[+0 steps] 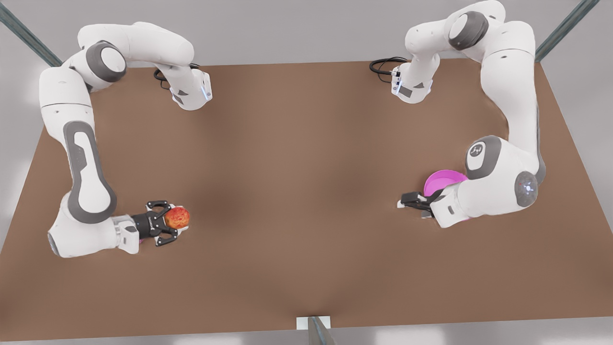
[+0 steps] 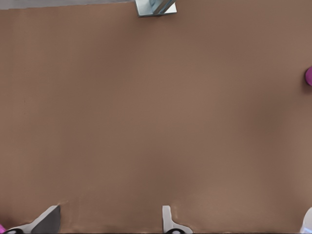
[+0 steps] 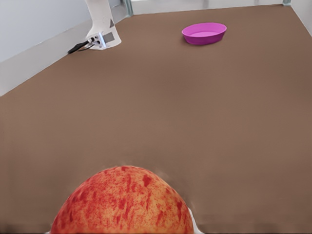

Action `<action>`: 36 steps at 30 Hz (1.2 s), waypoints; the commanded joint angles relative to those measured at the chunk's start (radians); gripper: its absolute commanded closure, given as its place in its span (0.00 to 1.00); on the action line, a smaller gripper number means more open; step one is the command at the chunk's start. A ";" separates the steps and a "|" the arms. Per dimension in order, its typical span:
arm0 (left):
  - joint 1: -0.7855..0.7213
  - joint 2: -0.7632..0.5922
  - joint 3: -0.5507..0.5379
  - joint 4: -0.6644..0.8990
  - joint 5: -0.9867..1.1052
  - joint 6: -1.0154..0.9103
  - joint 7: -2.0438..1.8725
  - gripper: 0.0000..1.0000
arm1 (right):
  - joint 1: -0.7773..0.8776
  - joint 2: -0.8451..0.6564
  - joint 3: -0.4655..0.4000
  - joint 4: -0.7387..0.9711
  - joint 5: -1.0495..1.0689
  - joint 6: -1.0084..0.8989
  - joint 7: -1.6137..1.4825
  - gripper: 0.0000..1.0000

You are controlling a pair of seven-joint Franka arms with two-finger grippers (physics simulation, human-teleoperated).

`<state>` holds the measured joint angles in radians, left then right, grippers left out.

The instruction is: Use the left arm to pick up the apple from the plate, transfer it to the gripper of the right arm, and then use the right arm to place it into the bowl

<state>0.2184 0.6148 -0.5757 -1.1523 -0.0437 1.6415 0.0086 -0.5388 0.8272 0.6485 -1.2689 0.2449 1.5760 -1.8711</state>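
The right tool grips the apple well apart from the plate across the table, apparently ready for the bowl, while the left tool, fingers apart and empty, waits beside the plate's rim.

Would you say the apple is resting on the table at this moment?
No, the apple sits clamped in the right claw, carried above the table.

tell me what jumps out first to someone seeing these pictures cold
The red-orange apple stands out, clamped in the right tool low over the brown table at the front view's left. Across the table, the magenta plate peeks from under the other arm, whose left tool is open beside it.
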 commanded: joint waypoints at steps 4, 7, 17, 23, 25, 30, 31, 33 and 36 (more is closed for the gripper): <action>-0.205 -0.343 0.464 -0.305 0.053 -0.203 -0.154 0.00 | -0.058 0.000 -0.009 0.029 -0.525 -0.002 -0.020 0.30; -0.327 -0.303 0.422 -0.146 0.122 -0.239 -0.199 0.00 | -0.090 0.003 -0.012 0.016 -0.579 0.116 -0.039 0.30; -0.301 -0.245 0.390 -0.081 0.200 -0.315 -0.202 0.00 | -0.119 -0.003 -0.038 -0.133 -0.730 0.443 -0.023 0.30; -0.291 -0.245 0.393 -0.075 0.200 -0.310 -0.206 0.00 | -0.150 -0.005 -0.033 -0.214 -0.723 0.470 -0.022 0.30; -0.292 -0.245 0.393 -0.075 0.200 -0.310 -0.206 0.00 | -0.152 -0.006 -0.033 -0.227 -0.723 0.470 -0.022 0.30; -0.292 -0.245 0.393 -0.075 0.200 -0.310 -0.206 0.00 | -0.179 -0.008 -0.030 -0.251 -0.722 0.472 -0.022 0.13; -0.292 -0.245 0.393 -0.075 0.200 -0.310 -0.206 0.00 | -0.179 -0.008 -0.030 -0.250 -0.722 0.472 -0.020 0.00; -0.292 -0.245 0.393 -0.075 0.200 -0.310 -0.206 0.00 | -0.178 -0.007 -0.030 -0.241 -0.723 0.467 -0.020 0.00; -0.292 -0.245 0.393 -0.075 0.200 -0.310 -0.206 0.00 | -0.178 -0.025 -0.029 -0.239 -0.722 0.463 -0.016 0.00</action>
<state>-0.0742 0.3710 -0.1822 -1.2276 0.1558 1.3347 -0.1662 -0.7160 0.8029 0.6193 -1.5069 -0.4769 2.0374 -1.8888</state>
